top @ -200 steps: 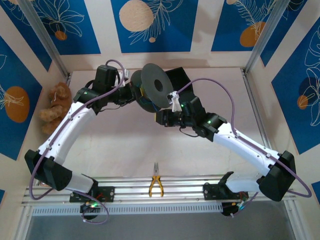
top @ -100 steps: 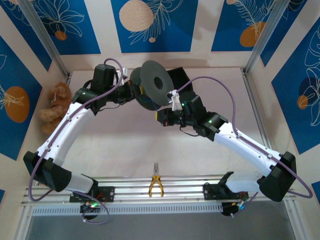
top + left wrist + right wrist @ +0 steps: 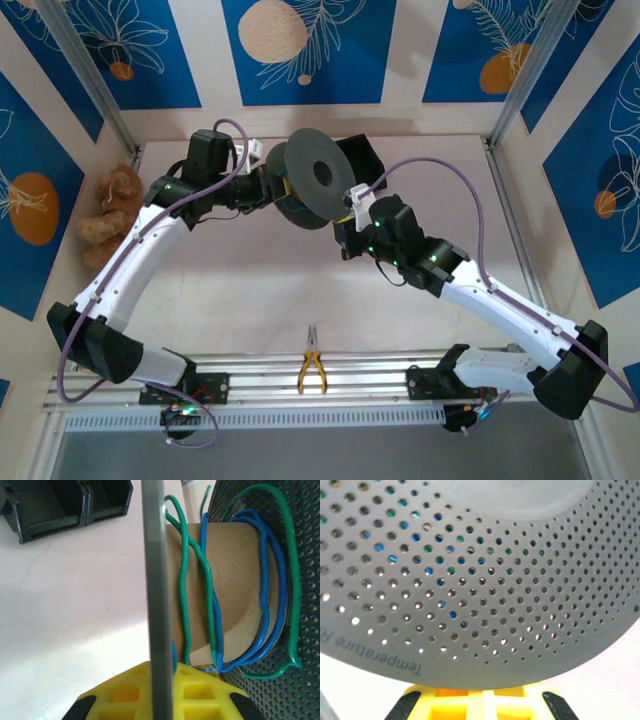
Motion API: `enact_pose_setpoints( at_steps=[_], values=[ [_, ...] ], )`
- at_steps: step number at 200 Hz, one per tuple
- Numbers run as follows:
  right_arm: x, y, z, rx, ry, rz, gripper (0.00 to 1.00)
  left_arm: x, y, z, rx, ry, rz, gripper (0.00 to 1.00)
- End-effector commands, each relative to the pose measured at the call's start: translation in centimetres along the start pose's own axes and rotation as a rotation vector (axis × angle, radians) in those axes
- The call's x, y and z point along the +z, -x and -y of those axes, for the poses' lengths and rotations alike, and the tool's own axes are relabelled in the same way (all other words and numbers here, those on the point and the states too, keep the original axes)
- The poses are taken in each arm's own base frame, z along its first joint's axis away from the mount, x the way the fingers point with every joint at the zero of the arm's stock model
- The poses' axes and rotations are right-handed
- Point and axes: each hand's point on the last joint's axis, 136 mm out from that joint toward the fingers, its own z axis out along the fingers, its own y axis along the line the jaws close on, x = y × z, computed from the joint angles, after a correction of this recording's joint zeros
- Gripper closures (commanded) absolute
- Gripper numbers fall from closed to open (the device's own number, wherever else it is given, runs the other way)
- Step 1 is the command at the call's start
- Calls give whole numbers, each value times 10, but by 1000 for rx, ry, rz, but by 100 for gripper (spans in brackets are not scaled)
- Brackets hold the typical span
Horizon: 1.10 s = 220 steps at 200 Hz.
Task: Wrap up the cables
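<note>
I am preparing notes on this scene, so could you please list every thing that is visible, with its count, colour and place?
spool: one, grey perforated flanges and brown cardboard core, far middle of the table, between the arms
cables: a few, green and blue, looped loosely around the spool's core
bins: two, black, behind the spool
pliers: one, yellow handles, on the near rail between the arm bases
plush toy: one, brown, left edge
table: one, white
left end effector: one, yellow, shut on a flange's edge
right end effector: one, yellow, shut, at the other flange's rim
</note>
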Motion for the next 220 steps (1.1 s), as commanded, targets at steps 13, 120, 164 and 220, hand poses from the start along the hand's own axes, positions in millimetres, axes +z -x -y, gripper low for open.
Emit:
enact_pose_setpoints(
  at_steps=[13, 120, 164, 220],
  values=[
    [2, -15, 34, -247, -165, 5, 100, -29, 17, 54, 105, -192, 60, 100],
    [18, -26, 16, -726, -172, 121, 100, -32, -12, 61, 105, -228, -121, 100],
    [17, -26, 8, -729, -133, 123, 92, -34, -16, 62, 87, -242, -132, 100],
    [-11, -15, -24, -545, 57, 151, 66, -39, 5, 58, 62, -190, 8, 100]
  ],
)
